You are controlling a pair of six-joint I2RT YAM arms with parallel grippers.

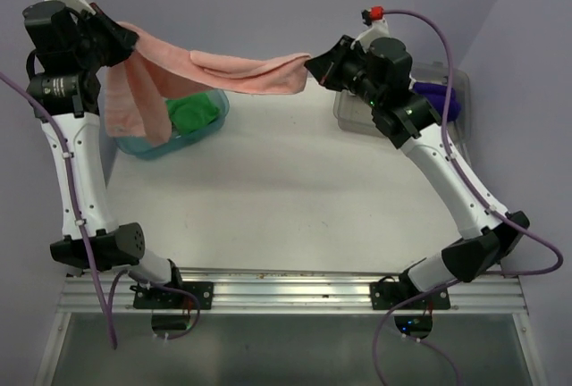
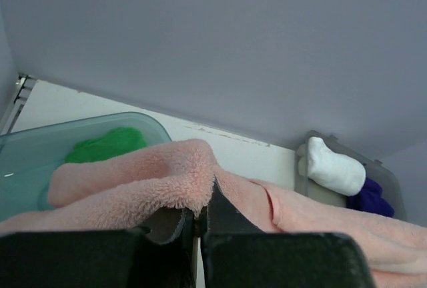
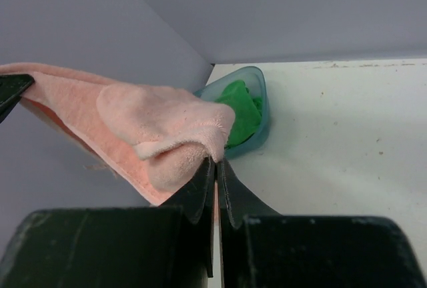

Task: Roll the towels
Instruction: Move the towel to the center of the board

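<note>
A salmon pink towel [image 1: 234, 68] hangs in the air between both arms, high above the table's far side. My left gripper [image 1: 125, 39] is shut on its left end, where a long flap droops down over the teal tub. My right gripper [image 1: 313, 66] is shut on its right end. In the left wrist view the pink towel [image 2: 133, 188] bulges over the closed gripper [image 2: 200, 218]. In the right wrist view the pink towel [image 3: 160, 125] is pinched at a corner by the shut gripper [image 3: 217, 163]. A bright green towel [image 1: 192, 113] lies in the tub.
The teal see-through tub [image 1: 214, 121] stands at the far left. A clear grey tray [image 1: 353, 113] at the far right holds a dark purple towel [image 1: 438, 93] and, seen from the left wrist, a rolled white towel [image 2: 333, 167]. Purple walls close in behind and right.
</note>
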